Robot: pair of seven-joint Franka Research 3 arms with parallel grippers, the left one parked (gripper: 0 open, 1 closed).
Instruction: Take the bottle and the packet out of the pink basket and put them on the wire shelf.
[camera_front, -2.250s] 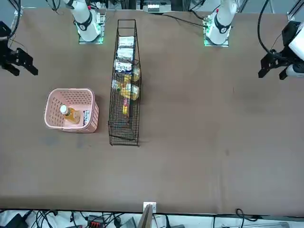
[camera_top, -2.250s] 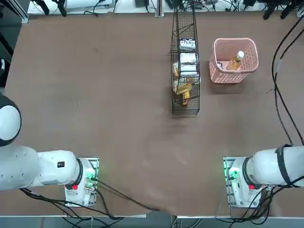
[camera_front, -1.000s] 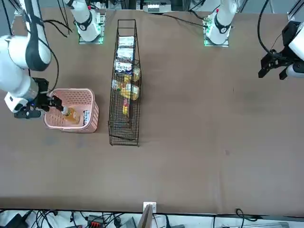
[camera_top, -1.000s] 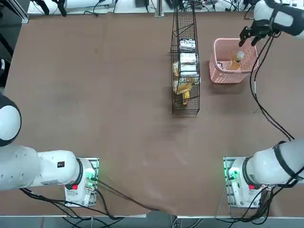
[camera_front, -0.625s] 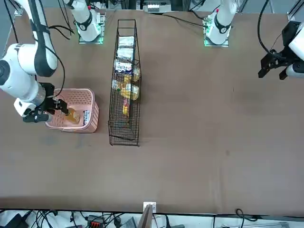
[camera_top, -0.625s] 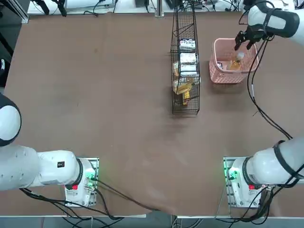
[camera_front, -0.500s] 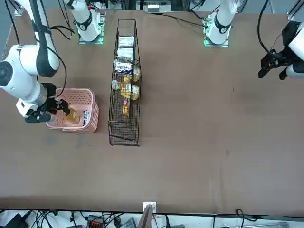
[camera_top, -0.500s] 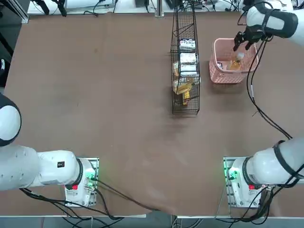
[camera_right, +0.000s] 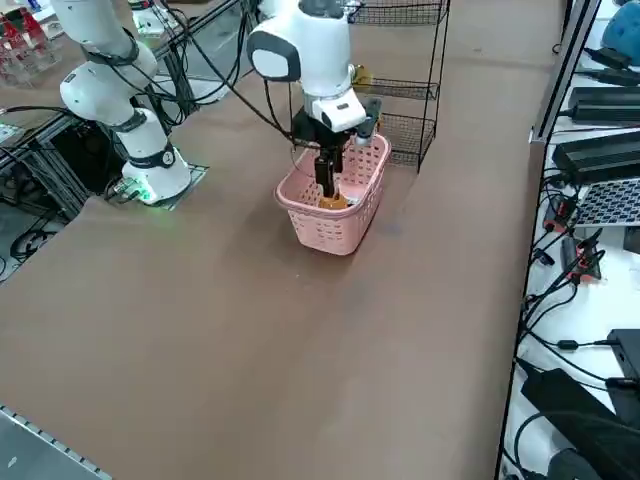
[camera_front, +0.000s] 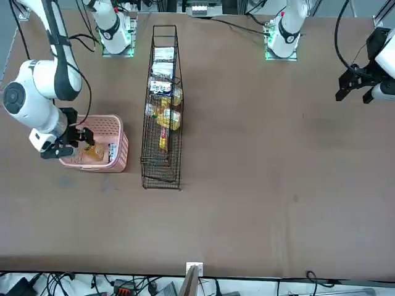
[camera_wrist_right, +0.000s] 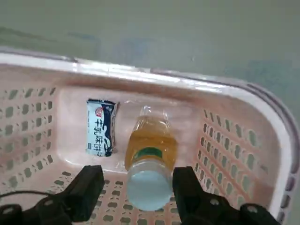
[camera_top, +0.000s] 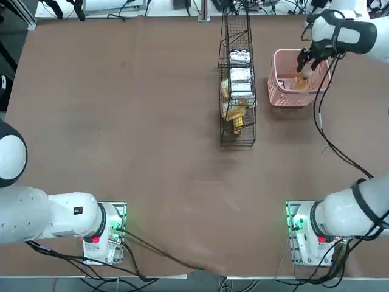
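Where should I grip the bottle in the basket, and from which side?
Grip the bottle just under its white cap, coming straight down from above. It leans in the pink basket cap-up, the right gripper open astride the cap already, and the lattice walls block any sideways approach.

Pink lattice basket (camera_wrist_right: 234,136), amber bottle (camera_wrist_right: 149,154) w/ white cap, black wire shelf (camera_top: 237,79)
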